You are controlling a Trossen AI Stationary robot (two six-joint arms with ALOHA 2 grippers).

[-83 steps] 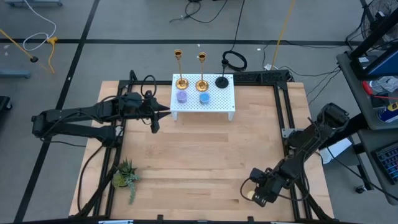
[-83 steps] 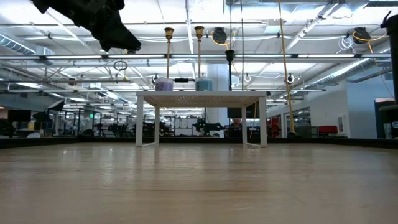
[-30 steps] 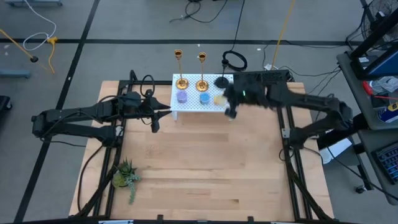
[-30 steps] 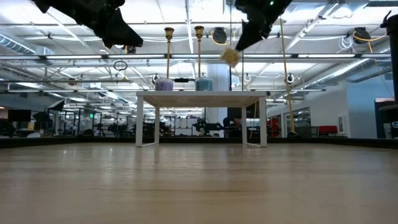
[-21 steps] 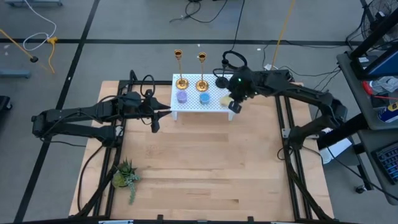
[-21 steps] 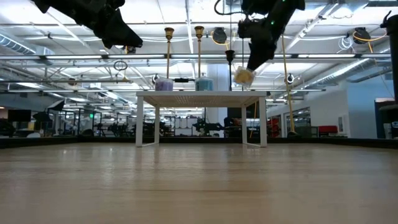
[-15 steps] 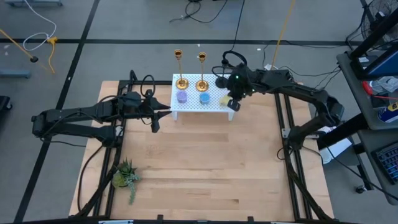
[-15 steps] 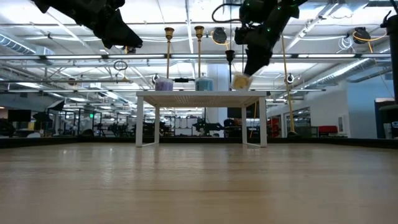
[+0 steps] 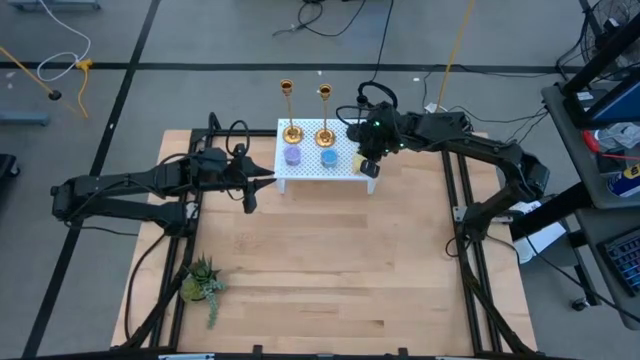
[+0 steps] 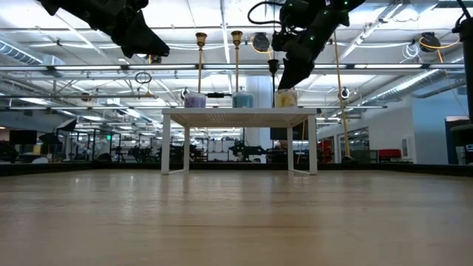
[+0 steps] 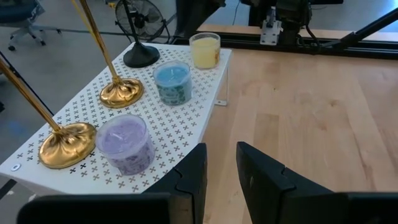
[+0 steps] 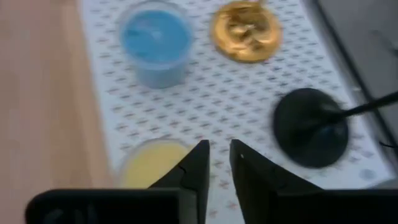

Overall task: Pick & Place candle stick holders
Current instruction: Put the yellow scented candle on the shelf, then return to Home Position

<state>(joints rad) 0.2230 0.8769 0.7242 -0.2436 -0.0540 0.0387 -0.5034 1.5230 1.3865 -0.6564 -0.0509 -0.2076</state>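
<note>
Two gold candle stick holders [image 9: 291,132] [image 9: 324,135] and a black one [image 12: 311,127] stand by their round bases along the far side of a white perforated stand [image 9: 310,170]. A purple candle [image 9: 292,155], a blue one [image 9: 328,157] and a yellow one [image 10: 285,97] stand in front of them. My right gripper [image 12: 219,155] hovers just above the stand's right end, its fingers a narrow gap apart, with the yellow candle [image 12: 152,163] beside one finger. My left gripper [image 11: 221,155] waits left of the stand with a narrow gap and holds nothing.
A green plant sprig [image 9: 203,282] lies near the table's near left corner. The stand sits at the middle of the table's far edge, on four legs. The wooden table top [image 9: 330,260] stretches in front of the stand.
My right gripper has carried the yellow candle down onto the right end of the stand. The candle hung tilted below the fingers before. It now stands upright on the stand, with the gripper just above it.
</note>
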